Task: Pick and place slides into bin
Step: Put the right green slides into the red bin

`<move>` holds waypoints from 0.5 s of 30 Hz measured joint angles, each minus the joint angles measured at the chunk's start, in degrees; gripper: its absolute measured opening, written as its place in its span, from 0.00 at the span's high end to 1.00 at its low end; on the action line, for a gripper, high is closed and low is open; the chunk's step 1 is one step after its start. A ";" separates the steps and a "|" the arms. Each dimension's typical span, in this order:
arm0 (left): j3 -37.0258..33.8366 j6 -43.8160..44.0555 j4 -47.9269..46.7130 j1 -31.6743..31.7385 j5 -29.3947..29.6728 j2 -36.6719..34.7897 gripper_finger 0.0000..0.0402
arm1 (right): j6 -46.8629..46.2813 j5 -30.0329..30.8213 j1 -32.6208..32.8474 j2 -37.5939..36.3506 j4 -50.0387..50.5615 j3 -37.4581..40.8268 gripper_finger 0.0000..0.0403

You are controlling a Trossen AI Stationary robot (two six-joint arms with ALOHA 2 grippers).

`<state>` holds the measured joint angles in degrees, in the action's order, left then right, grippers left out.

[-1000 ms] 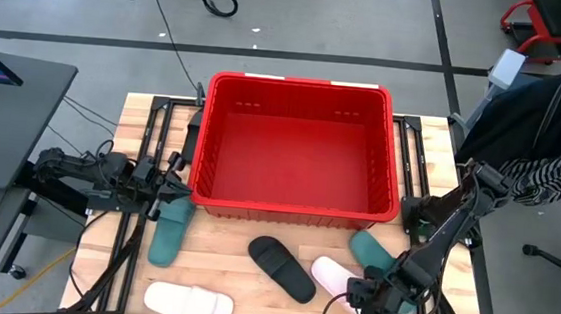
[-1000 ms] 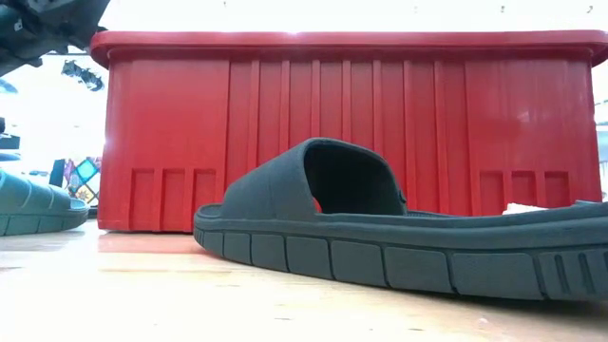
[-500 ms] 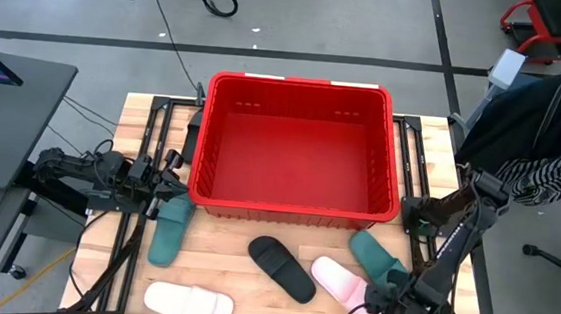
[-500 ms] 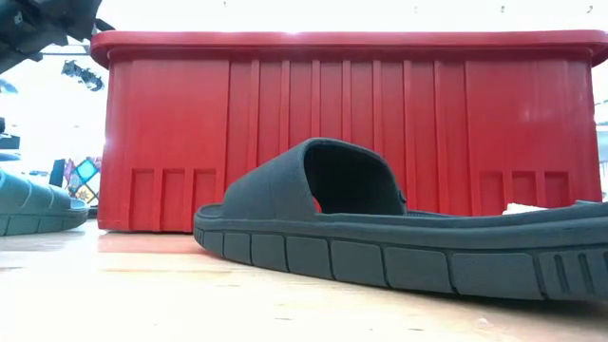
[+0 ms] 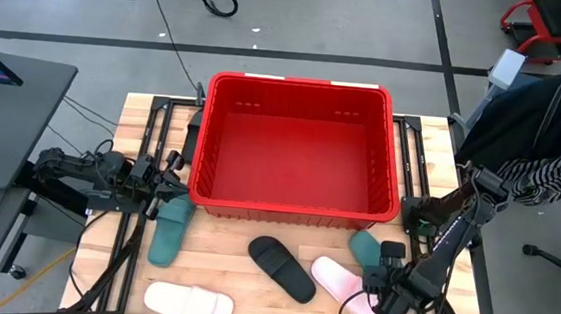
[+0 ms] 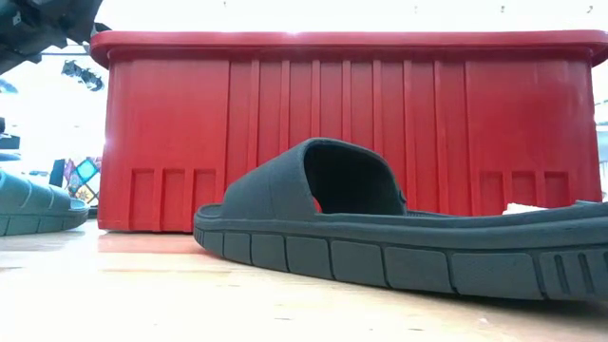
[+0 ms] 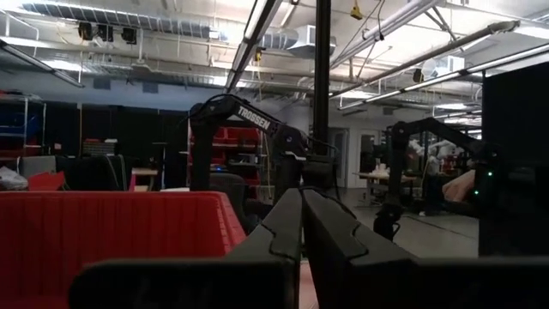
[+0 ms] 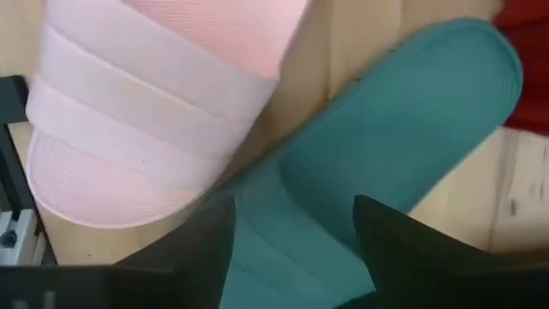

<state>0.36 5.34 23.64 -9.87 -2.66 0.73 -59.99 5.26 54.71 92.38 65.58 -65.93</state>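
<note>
While my right gripper (image 8: 292,249) hovers with fingers apart over the teal slide (image 8: 377,163) beside the pink slide (image 8: 129,112), near-right of the red bin (image 5: 291,213), my left gripper (image 7: 300,232) waits pressed together by the bin's left wall. I read "TROSSEN" on an arm (image 7: 249,116) in the room behind.

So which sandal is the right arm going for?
The teal one by the bin's right corner; the open fingers straddle it, beside the pink one.

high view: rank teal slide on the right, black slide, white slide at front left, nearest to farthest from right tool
1. Teal slide, right side, under the right tool.
2. Black slide, centre front of the table.
3. White slide, front left corner.
</note>
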 joint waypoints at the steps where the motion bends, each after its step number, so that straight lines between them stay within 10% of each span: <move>1: 0.00 0.00 0.00 0.00 0.00 0.00 0.95 | 0.95 -0.16 -0.23 0.00 -0.14 0.00 0.39; 15: 0.00 -0.04 0.02 -0.02 0.00 0.00 0.93 | 8.03 -11.14 -5.21 -0.07 -4.34 5.95 0.38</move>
<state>0.36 5.31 23.66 -9.89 -2.66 0.73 -51.96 -5.87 49.50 92.31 61.24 -59.98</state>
